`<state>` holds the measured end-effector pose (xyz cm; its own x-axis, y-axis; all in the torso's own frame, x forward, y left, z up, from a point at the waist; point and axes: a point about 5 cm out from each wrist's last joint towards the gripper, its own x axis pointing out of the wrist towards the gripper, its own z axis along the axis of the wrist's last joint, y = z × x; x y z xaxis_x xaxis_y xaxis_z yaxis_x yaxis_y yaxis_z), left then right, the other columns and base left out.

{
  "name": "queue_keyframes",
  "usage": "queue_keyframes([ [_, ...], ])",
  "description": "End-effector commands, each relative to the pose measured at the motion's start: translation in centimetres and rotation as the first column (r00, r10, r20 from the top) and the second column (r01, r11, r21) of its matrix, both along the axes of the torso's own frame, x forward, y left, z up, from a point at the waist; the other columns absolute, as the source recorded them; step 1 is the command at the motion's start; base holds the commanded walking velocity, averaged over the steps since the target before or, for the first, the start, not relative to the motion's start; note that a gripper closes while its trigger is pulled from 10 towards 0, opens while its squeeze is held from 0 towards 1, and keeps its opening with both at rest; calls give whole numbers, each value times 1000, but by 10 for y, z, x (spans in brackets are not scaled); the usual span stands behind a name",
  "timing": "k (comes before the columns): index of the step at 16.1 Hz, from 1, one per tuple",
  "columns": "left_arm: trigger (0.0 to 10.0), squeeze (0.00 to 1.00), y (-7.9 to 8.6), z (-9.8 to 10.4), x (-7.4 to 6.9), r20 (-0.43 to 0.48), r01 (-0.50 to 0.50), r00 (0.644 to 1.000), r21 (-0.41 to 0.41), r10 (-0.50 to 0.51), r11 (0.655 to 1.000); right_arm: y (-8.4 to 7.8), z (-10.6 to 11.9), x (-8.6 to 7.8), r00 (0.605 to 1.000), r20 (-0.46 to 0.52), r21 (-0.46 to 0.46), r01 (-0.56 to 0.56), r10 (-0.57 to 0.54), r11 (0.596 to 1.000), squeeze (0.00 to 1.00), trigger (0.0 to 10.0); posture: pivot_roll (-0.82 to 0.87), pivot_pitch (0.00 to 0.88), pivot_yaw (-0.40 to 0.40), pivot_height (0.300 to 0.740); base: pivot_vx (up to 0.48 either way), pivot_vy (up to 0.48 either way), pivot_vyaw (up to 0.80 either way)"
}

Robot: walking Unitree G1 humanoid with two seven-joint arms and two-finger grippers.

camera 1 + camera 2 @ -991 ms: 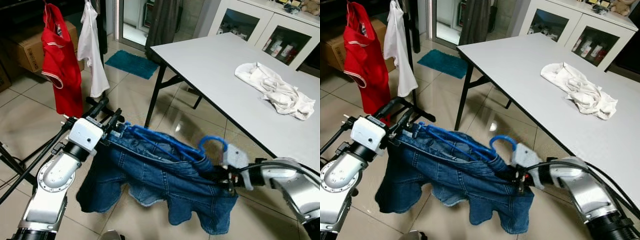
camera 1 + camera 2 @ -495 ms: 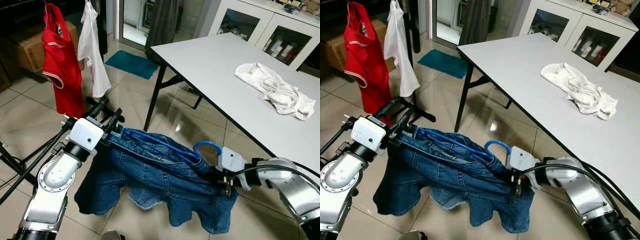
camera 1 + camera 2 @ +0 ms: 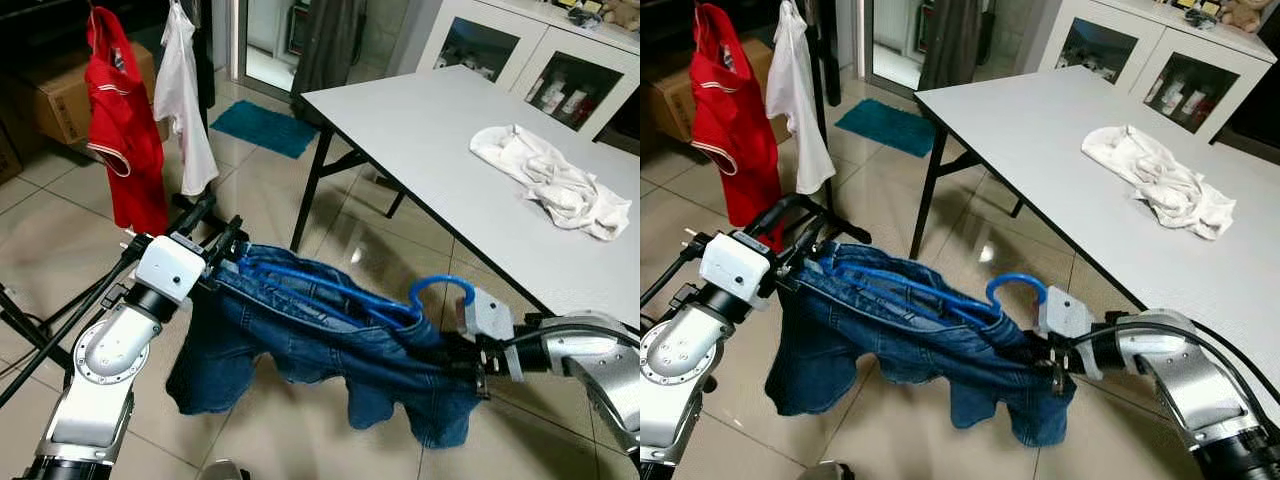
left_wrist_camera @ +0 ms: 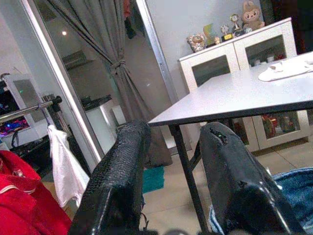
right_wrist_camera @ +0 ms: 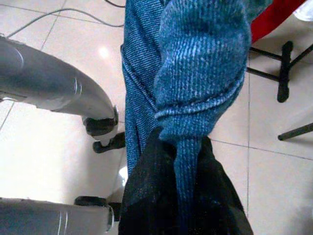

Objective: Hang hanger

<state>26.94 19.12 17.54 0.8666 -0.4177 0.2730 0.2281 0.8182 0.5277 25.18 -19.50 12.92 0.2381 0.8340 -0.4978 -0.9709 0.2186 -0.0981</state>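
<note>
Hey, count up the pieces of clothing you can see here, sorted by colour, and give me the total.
Red: 1, the red garment hanging on the rack
White: 2, the white top hanging beside it and the crumpled white garment on the table
Blue: 1, the denim shorts on the blue hanger
Total: 4

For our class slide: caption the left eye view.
One pincer holds denim shorts on a blue hanger beside a white table.

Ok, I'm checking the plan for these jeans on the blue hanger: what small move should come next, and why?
Probably bring the open left gripper to the jeans' free end to grip it. The jeans sag low from the right gripper alone, the blue hanger hook points up free, and the red shirt marks the rail, up to the robot's left.
</note>
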Motion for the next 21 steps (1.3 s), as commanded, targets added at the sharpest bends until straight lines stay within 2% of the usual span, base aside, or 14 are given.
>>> queue_keyframes([
  [1, 10000, 0, -1, 7, -1, 38, 3, 999, 6, -4, 1000, -8, -2, -1, 1000, 17, -73, 4, -3, 997, 0, 0, 163, 103, -158, 740, 0, 0, 0],
  [3, 10000, 0, -1, 7, -1, 39, 4, 999, 6, -4, 1000, -8, -5, 0, 1000, 25, -96, 11, -9, 995, 0, 0, 164, 103, -158, 740, 0, 0, 0],
  [5, 10000, 0, -2, 8, -1, 43, 6, 999, 8, -6, 1000, -7, -6, 9, 996, 36, -94, 81, -78, 992, 0, 0, 167, 101, -155, 740, 0, 0, 0],
  [7, 10000, 0, -1, 8, -1, 43, 6, 999, 9, -7, 1000, -7, -7, 9, 996, 37, -97, 82, -79, 992, 0, 0, 168, 99, -155, 740, 0, 0, 0],
  [9, 10000, 0, -2, 11, 0, 49, 9, 999, 11, -10, 1000, -9, -12, 9, 996, 47, -148, 84, -78, 985, 0, 0, 168, 98, -152, 740, 0, 0, 0],
  [13, 10000, 0, -5, 14, 2, 60, 22, 998, 14, -22, 1000, -2, -18, -2, 999, 27, -193, -14, 20, 981, 0, 0, 168, 97, -151, 740, 0, 0, 0],
  [16, 10000, 0, -14, 20, 6, 78, 55, 995, 20, -56, 998, 4, -22, 2, 999, 41, -231, 2, 8, 973, 0, 0, 165, 99, -152, 740, 0, 0, 0],
  [19, 10000, 0, -22, 21, 8, 80, 85, 993, 30, -87, 996, 7, -33, 9, 996, 87, -323, 30, -2, 946, 0, 0, 165, 100, -154, 740, 0, 0, 0],
  [20, 10000, 0, -26, 20, 8, 78, 103, 991, 44, -107, 994, 9, -38, 10, 995, 104, -363, 32, 6, 931, 0, 0, 167, 99, -155, 740, 0, 0, 0],
  [21, 10000, 0, -38, 19, 8, 68, 154, 985, 57, -157, 986, 18, -46, 17, 989, 151, -412, 55, 9, 909, 0, 0, 170, 98, -156, 740, 0, 0, 0],
])
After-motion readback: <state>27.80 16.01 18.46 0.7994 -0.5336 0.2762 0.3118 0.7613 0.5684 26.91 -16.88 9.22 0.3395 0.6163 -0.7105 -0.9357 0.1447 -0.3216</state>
